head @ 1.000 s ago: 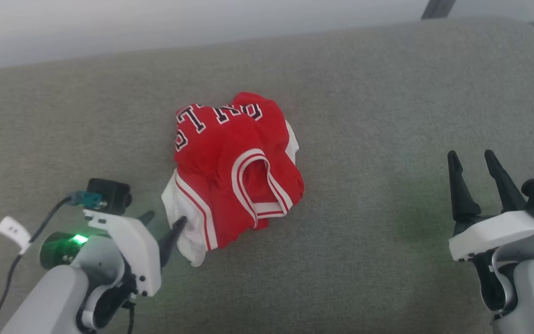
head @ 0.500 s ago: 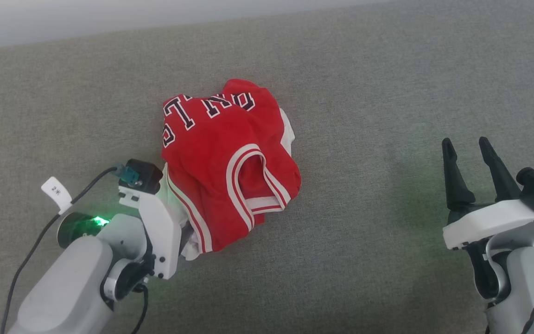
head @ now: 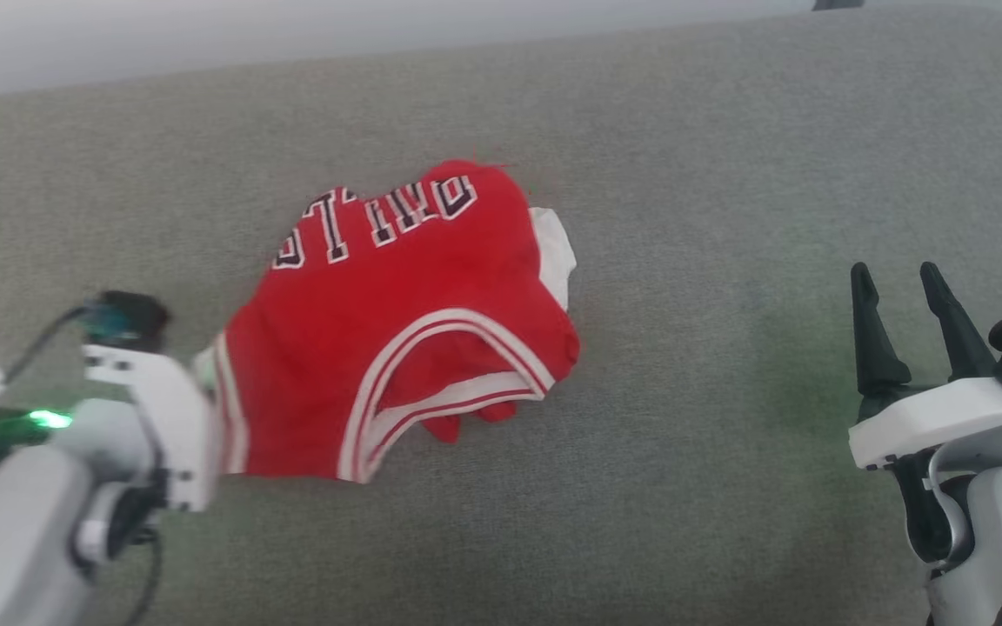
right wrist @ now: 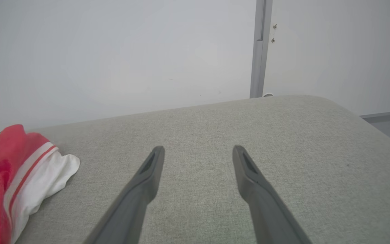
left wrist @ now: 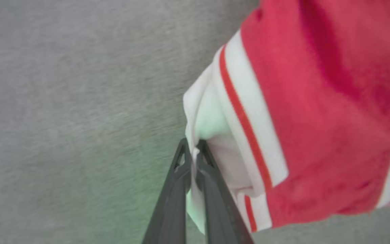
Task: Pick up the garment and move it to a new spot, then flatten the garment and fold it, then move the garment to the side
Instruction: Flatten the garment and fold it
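Red garment (head: 397, 348) pulled out leftward, less bunched than before; left gripper (left wrist: 192, 149) clamped on it, right gripper (head: 894, 278) apart

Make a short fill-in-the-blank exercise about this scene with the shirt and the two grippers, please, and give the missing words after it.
1. The left gripper is shut on a ____ part of the garment.
2. The right gripper is ____ and holds nothing.
3. Most of the garment is ____ in colour.

Missing words: white; open; red.
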